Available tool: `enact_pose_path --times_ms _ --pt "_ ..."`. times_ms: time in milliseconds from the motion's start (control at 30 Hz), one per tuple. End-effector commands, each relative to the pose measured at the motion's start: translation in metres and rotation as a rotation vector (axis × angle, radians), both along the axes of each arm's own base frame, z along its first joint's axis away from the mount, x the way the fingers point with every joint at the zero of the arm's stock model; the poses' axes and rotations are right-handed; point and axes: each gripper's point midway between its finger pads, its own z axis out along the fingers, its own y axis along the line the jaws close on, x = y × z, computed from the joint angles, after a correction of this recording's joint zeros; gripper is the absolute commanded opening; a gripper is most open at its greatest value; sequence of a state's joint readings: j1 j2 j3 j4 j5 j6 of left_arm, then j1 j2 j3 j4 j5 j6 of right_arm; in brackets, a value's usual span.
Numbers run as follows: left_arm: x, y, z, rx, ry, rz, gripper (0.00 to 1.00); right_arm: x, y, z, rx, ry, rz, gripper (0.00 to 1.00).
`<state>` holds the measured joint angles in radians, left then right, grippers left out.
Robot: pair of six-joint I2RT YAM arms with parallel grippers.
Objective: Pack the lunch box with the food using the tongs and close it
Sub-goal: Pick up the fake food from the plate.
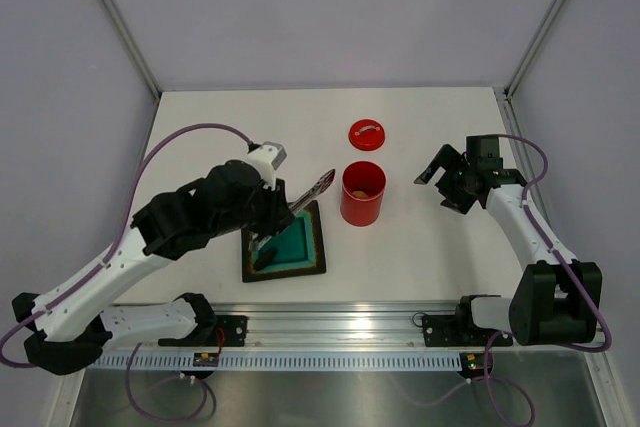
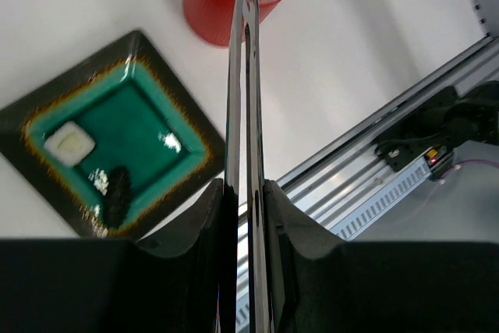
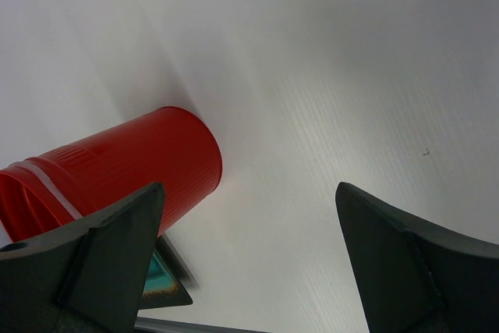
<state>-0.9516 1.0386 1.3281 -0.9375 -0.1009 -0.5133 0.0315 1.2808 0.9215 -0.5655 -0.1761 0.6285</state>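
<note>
White tabletop (image 1: 430,127) under pale walls. On it the red lunch box (image 1: 362,205) stands open near the middle, with something beige and orange showing inside. Its lid (image 1: 367,133) lies just behind it, apart.

The tongs (image 2: 245,76) point at the box's near side, their arms pressed almost together. Their tips run out of my wrist view, so I cannot tell whether they carry a piece. Beside the box sits the square plate (image 2: 74,83), with a white cube (image 2: 69,143) and a dark stick (image 2: 118,193) on its teal centre.

My worry is that the long tongs could clip the rim and tip the box. They could also twist in my grasp, since I hold them far back from the tips.

My left fingers (image 2: 199,228) are clenched on the tongs, nearly together. My right fingers (image 3: 109,255) are spread wide, holding nothing, near the box's other side.
</note>
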Motion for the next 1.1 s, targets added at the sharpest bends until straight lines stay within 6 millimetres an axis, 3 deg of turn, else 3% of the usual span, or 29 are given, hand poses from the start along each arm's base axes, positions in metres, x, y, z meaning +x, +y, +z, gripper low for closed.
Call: enact_pose_path --times_ms 0,33,133,333,667,1067 --pt "-0.005 0.041 -0.032 0.109 0.055 0.156 0.11 0.008 0.001 0.007 0.008 -0.034 -0.002 0.99" --pt "-0.007 0.062 -0.046 0.16 0.079 0.24 0.12 0.009 0.002 0.007 0.01 -0.032 0.002 0.99" --pt "-0.014 0.08 -0.068 0.204 0.135 0.334 0.13 0.01 0.003 0.006 0.021 -0.037 -0.001 0.99" --pt "-0.03 0.086 -0.105 0.188 0.251 0.413 0.2 0.01 0.006 0.002 0.031 -0.026 0.01 0.99" --pt "-0.031 0.108 -0.111 0.185 0.253 0.557 0.29 0.013 0.008 -0.001 0.038 -0.024 0.017 0.99" --pt "-0.028 0.103 -0.112 0.216 0.253 0.536 0.42 0.014 0.01 -0.004 0.041 -0.021 0.022 0.99"
